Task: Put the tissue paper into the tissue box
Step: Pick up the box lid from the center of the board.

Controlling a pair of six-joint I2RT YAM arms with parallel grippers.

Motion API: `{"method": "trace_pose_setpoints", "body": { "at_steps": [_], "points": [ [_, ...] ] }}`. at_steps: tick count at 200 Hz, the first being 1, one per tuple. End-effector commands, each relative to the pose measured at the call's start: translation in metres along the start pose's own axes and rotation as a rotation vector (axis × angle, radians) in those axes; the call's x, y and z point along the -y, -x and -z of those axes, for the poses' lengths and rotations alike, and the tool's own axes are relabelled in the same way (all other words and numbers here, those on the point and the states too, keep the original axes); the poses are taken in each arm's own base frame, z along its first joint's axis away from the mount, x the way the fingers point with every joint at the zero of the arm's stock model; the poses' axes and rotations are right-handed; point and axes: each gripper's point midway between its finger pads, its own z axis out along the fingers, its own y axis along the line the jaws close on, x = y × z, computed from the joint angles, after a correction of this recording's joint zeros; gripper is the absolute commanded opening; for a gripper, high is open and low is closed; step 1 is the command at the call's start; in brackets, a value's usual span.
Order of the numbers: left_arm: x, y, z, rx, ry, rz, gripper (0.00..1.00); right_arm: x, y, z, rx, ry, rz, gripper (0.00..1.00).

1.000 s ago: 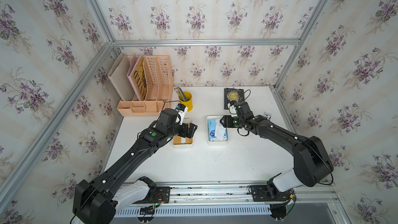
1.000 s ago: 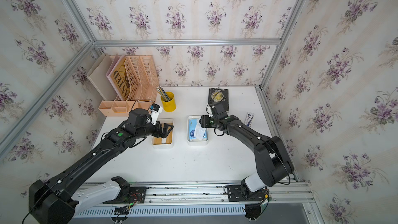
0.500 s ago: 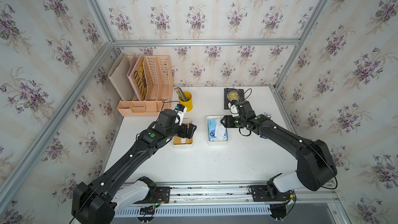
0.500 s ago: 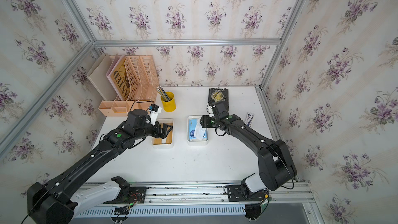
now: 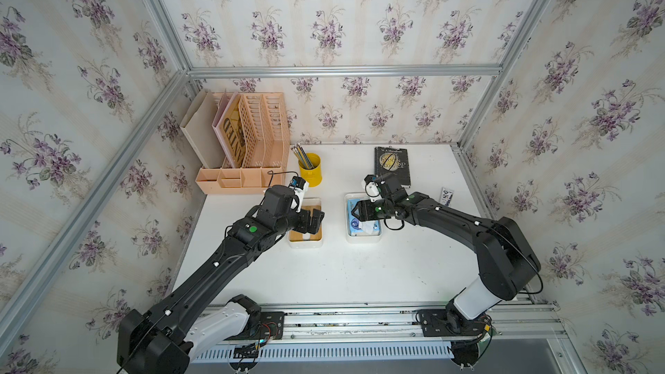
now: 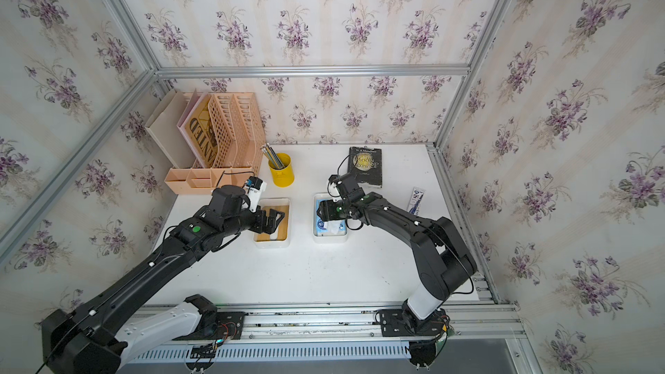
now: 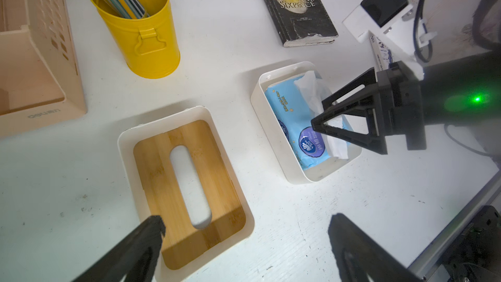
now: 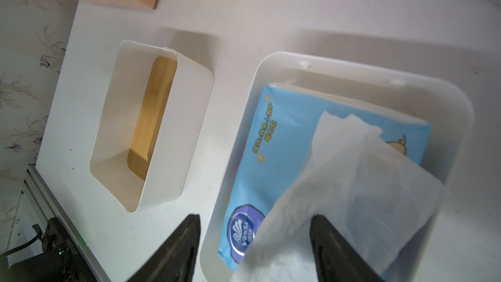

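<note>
A: Where is the tissue paper lying?
B: Inside the tissue box. The right fingers are hanging spread above it, gripping nothing; the left fingers are gaping over the lid.

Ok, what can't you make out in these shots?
Right wrist view: the frame edge cuts off the fingers of the right gripper; whether they touch the loose sheet of the tissue paper is unclear.
Both top views: the right gripper partly hides the tissue paper.
Both top views: the left gripper partly covers the lid.
Both top views: print on the slim carton is too small to read.
</note>
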Motion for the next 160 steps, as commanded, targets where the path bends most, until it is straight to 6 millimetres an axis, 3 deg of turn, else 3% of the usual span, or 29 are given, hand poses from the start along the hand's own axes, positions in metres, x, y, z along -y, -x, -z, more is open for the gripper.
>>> {"method": "trace_pose_setpoints", "body": {
  "at_steps": [1, 47, 88, 128, 160],
  "points": [
    [-0.01, -0.004, 0.003, -0.003, 0.056, 0.008, 0.99, -0.013, 0.011, -0.002, 0.032, 0.055, -0.006, 0.7],
    [-0.024, -0.009, 0.006, -0.014, 0.132, 0.019, 0.99, -0.018, 0.016, 0.007, 0.055, 0.053, -0.001, 0.69],
    [-0.04, -0.012, 0.011, -0.031, 0.23, 0.051, 0.99, -0.029, 0.03, 0.034, 0.103, 0.053, 0.014, 0.7],
    [-0.067, -0.01, 0.028, 0.037, 0.381, 0.103, 0.99, -0.059, 0.037, 0.054, 0.117, 0.022, 0.098, 0.7],
    [-0.068, -0.009, 0.033, 0.048, 0.38, 0.11, 0.99, -0.076, 0.031, 0.052, 0.107, 0.042, 0.121, 0.67]
  ]
}}
